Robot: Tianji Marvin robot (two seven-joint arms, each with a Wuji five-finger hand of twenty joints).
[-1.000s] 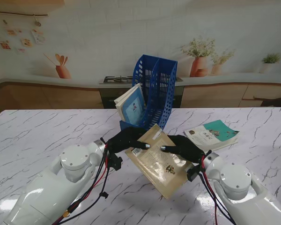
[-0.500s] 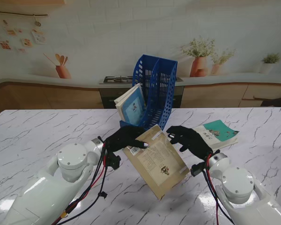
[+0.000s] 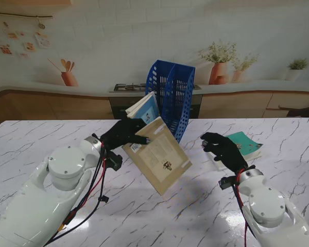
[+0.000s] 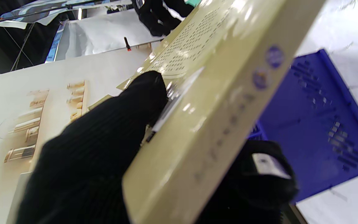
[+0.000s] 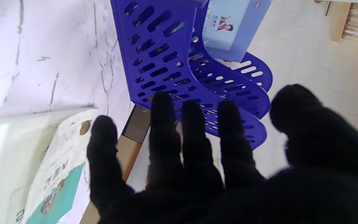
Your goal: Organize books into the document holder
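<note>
My left hand [image 3: 124, 135] is shut on a tan book [image 3: 157, 154], holding it tilted above the table just in front of the blue document holder [image 3: 174, 98]. In the left wrist view the thumb [image 4: 141, 96] presses the cover of the tan book [image 4: 210, 102] and the other fingers wrap under its spine. A light blue book [image 3: 144, 109] stands in the holder's left slot. My right hand [image 3: 222, 149] hovers open over the teal-and-white book [image 3: 243, 145] lying flat at the right. The right wrist view shows that hand's spread fingers [image 5: 166, 137], the blue holder [image 5: 172, 62] and the teal book [image 5: 54, 180].
The marble table [image 3: 51, 139] stretches to both sides. Behind it runs a printed kitchen backdrop with a counter and plant pots [image 3: 220, 72].
My left hand has lifted the tan book up and toward the holder. My right hand has let go of it and drawn back to the right, over the teal book.
</note>
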